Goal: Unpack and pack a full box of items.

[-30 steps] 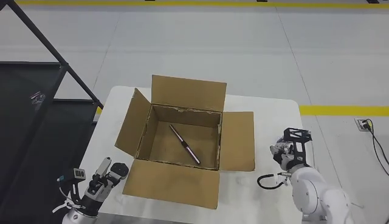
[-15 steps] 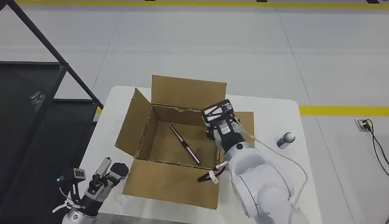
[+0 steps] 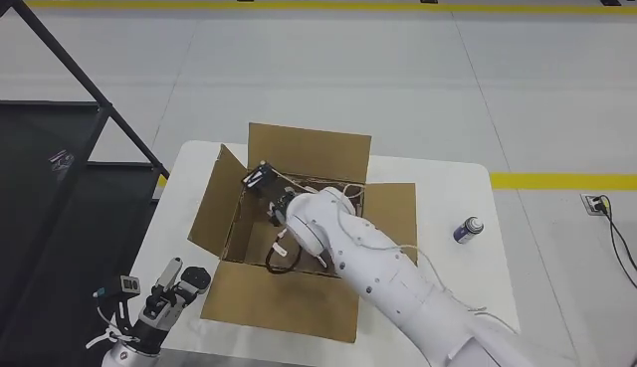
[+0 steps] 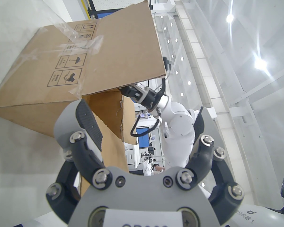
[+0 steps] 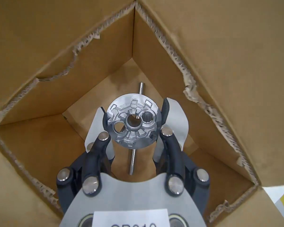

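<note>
The cardboard box (image 3: pixel 309 150) is set on the white table (image 3: pixel 448 183) with its four flaps folded outward.

The right gripper (image 5: pixel 135 114) is located inside the box opening, toward the far left corner of the box. Its fingers (image 5: pixel 166 109) are clamped on the rim of a machined metal disc (image 5: pixel 142 133), one finger on each side. The disc is held flat-face toward the wrist camera. A central hub, two round holes and raised stepped segments can be seen on that face. The disc is held over the box floor. Whether it touches the floor cannot be determined from the right wrist view.

A thin metal rod (image 5: pixel 132 164) is lying on the box floor directly beneath the disc. Its two ends are seen beyond opposite sides of the disc, and its middle is hidden by it.

The left gripper (image 4: pixel 142 109) is located outside the box, just beside the near left corner and low over the table. Its fingers (image 4: pixel 88 121) are spread apart, and nothing is held between them.

What appears to be a small dark can (image 3: pixel 468 230) with a pale top is standing upright on the table, well apart from the box and beyond its right flap.
</note>
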You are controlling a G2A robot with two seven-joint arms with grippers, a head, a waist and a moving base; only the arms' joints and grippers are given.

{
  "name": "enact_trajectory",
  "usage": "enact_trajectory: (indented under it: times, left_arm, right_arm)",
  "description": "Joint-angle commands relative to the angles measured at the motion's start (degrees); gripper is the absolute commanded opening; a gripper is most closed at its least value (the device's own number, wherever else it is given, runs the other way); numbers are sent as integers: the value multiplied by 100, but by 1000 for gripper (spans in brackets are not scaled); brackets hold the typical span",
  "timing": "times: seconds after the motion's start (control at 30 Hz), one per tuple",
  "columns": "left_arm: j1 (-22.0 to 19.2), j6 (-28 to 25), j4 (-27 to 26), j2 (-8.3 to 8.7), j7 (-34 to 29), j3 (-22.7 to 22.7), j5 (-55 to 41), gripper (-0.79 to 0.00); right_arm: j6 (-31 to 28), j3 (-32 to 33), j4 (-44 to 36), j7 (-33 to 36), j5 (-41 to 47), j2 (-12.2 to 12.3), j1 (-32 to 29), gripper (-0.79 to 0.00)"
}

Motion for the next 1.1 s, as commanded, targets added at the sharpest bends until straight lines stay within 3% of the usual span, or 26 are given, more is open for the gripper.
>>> enact_trajectory:
  times: [0.0,0.37,0.5,0.63,0.77,1.07]
  left_arm:
    - [0,0,0,0,0,0,0,0]
    - [0,0,0,0,0,0,0,0]
    - [0,0,0,0,0,0,0,0]
    - [0,0,0,0,0,0,0,0]
    - [0,0,0,0,0,0,0,0]
    - [0,0,0,0,0,0,0,0]
  right_arm:
    - [13,-124,573,-96,94,-157,129,-785]
    - [37,-101,1940,-443,430,-495,352,-773]
    - [18,-29,2195,-556,479,-526,380,-551]
    - [-62,28,2296,-630,496,-540,386,-403]
    - [-49,53,2290,-662,445,-552,370,-320]
    - [10,122,2161,-609,258,-525,290,-259]
